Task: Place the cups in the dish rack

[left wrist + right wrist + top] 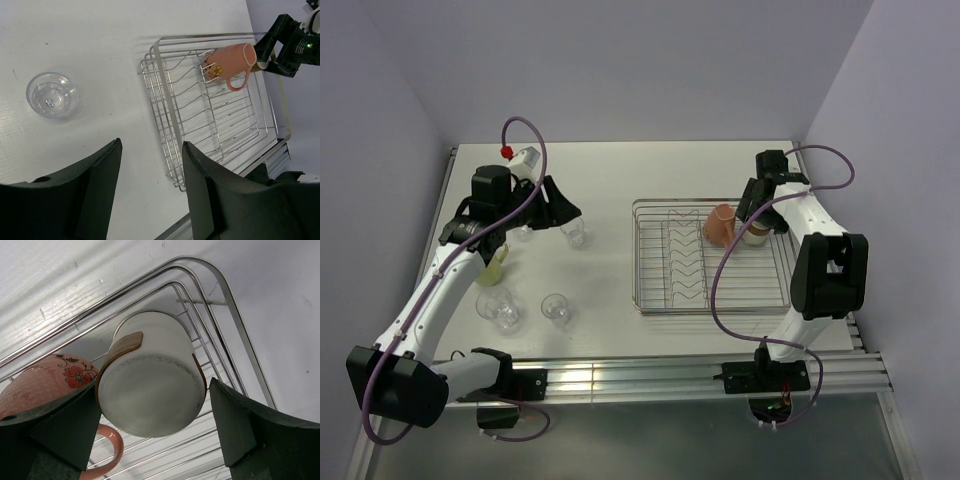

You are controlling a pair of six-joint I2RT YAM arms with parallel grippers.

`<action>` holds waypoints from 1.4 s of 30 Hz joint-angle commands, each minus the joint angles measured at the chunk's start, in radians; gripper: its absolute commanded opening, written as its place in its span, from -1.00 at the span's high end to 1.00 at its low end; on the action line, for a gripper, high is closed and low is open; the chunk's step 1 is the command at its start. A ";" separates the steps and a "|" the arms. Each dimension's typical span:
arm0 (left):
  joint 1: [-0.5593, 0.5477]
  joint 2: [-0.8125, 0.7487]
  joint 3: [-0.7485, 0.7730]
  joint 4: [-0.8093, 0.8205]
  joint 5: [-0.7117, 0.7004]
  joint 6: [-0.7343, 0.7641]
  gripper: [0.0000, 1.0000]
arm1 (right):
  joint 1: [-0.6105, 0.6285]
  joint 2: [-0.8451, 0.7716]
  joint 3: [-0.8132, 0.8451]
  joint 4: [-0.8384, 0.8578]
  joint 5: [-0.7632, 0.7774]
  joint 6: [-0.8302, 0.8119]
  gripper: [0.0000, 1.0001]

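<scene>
The chrome dish rack (712, 302) stands right of centre. In its far right corner a pink flowered mug (721, 224) lies tilted beside a white, brown-banded cup (150, 360) that is bottom-up. My right gripper (155, 387) straddles that cup, open, with a gap at its right finger (240, 425). My left gripper (565, 215) hangs open and holds nothing above the table, near a clear tumbler (576, 234), also seen in the left wrist view (52, 95). A yellow-green mug (495, 268) and two more tumblers (501, 308) (556, 308) stand at the left.
The rack's zigzag dividers (685, 258) run down its left half. A metal rail (650, 375) borders the near table edge by the arm bases. Lilac walls close in the back and both sides.
</scene>
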 commanded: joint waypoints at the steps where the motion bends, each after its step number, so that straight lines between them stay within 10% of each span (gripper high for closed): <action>1: -0.003 -0.002 0.003 0.024 -0.006 0.015 -0.15 | -0.008 0.006 0.038 0.032 0.016 -0.003 -0.82; 24: -0.003 0.027 0.010 -0.009 -0.134 0.015 -0.15 | -0.008 -0.227 0.067 -0.006 -0.026 -0.008 -0.82; 42: 0.066 0.050 0.029 -0.232 -0.815 -0.213 -0.15 | 0.189 -0.469 -0.001 0.068 -0.107 0.003 -0.82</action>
